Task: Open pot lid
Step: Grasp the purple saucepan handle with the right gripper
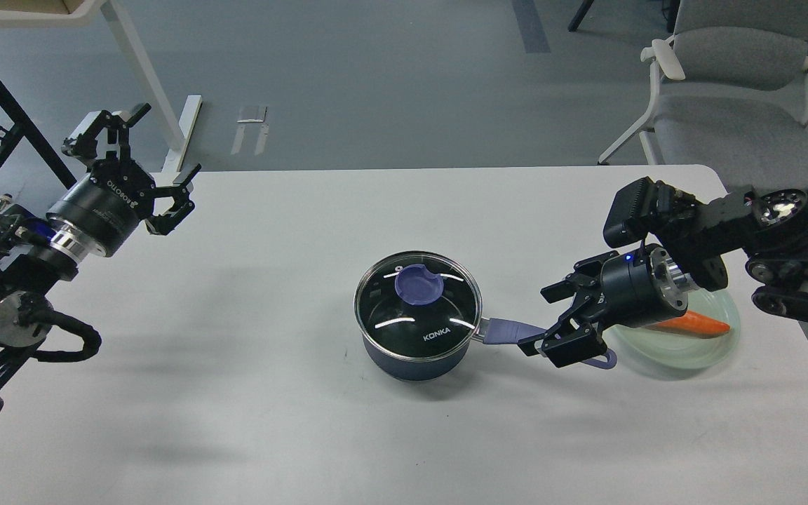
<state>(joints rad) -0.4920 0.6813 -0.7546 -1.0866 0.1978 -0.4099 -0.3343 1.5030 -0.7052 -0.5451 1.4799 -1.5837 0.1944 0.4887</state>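
Starting at your 9 o'clock, you have the left gripper (143, 163) held up over the far-left corner of the white table (236, 393), its two fingers spread wide with nothing between them. It is well apart from everything on the tabletop.

Moving toward the centre, you see the pot (411, 351), a dark blue saucepan, standing upright on the table. Its glass lid (383, 315) sits flat on the rim, closed, with the round purple knob (418, 286) on top, slightly toward 12 o'clock from the lid's middle. The word KONKA reads on the glass at about 5 o'clock.

From the pot's rim the purple handle (503, 331) runs out toward 4 o'clock. You find the right gripper (543, 319) low over that handle, fingers apart, one above the handle toward 12 o'clock and one at 6 o'clock covering its outer part. Whether the fingers touch the handle cannot be told; they are not clenched on it. Only the handle's looped end (607, 360) shows past the lower finger.

Further right, at your 3 o'clock, a pale green plate (684, 354) lies partly hidden under the right wrist, and the tip of an orange carrot (705, 325) shows on it.
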